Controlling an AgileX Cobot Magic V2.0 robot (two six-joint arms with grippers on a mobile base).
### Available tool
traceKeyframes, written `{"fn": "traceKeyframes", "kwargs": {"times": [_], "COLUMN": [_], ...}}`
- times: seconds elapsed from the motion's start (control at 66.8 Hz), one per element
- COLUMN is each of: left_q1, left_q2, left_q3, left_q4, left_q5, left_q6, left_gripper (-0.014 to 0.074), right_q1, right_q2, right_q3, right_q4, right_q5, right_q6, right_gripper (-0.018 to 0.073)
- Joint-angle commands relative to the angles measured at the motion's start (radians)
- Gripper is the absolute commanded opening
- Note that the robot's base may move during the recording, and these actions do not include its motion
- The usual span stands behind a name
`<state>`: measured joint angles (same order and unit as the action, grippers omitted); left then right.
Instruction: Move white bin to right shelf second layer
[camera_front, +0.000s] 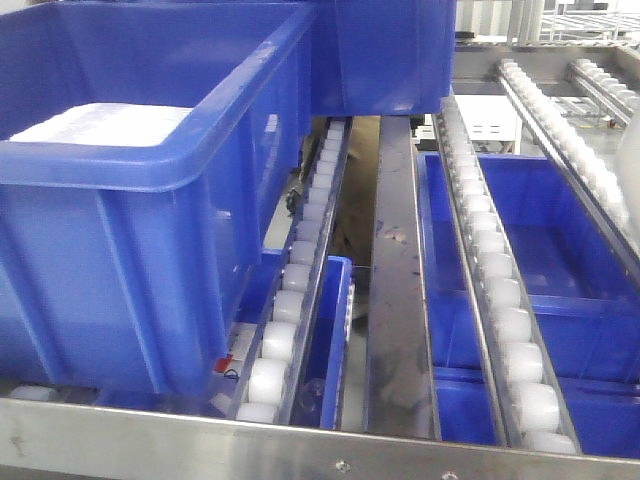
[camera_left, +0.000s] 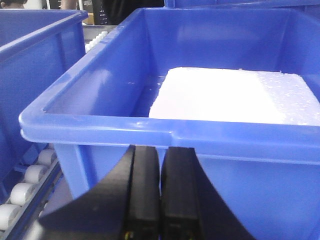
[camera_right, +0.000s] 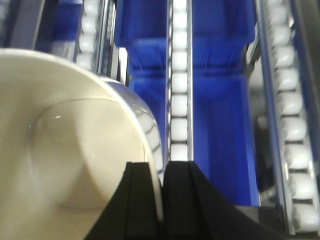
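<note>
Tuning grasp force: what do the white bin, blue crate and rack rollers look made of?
White bin: glossy cream plastic, judging by soft highlights on its smooth wall; the right fingers pinch its rim. Blue crate: moulded plastic, semi-gloss, with a rounded lip. Rollers: probably whitish plastic, slightly translucent, in metal-looking rails.

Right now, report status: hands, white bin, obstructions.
Right hand shut on white bin rim, above roller rails. Left hand shut, empty, facing blue crate.
</note>
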<state>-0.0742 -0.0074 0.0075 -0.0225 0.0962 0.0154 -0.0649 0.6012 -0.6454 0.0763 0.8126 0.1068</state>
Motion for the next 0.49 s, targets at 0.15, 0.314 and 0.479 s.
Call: {"fn": "traceKeyframes", "kwargs": {"times": [0.15, 0.314, 0.479], "left_q1": [-0.001, -0.001, -0.001], "left_q2": [-0.018, -0.018, -0.018], "left_q3": [0.037, 0.037, 0.037], "left_q4": [-0.006, -0.006, -0.006], "left_q5": [-0.087, -0.087, -0.087], "left_q6": [-0.003, -0.003, -0.003], "left_gripper": [0.0085, 0.0085, 0.0085], "right_q1": [-0.006, -0.006, -0.006], "right_q2": [0.148, 0.238, 0.324], "right_q3": [-0.03, -0.03, -0.029], "right_q4": [-0.005, -0.008, -0.008], "right_q5": [-0.171, -0.248, -0.279], "right_q6": [-0.004, -0.004, -0.004], "right_gripper": [0.0048, 0.0048, 0.0048]}}
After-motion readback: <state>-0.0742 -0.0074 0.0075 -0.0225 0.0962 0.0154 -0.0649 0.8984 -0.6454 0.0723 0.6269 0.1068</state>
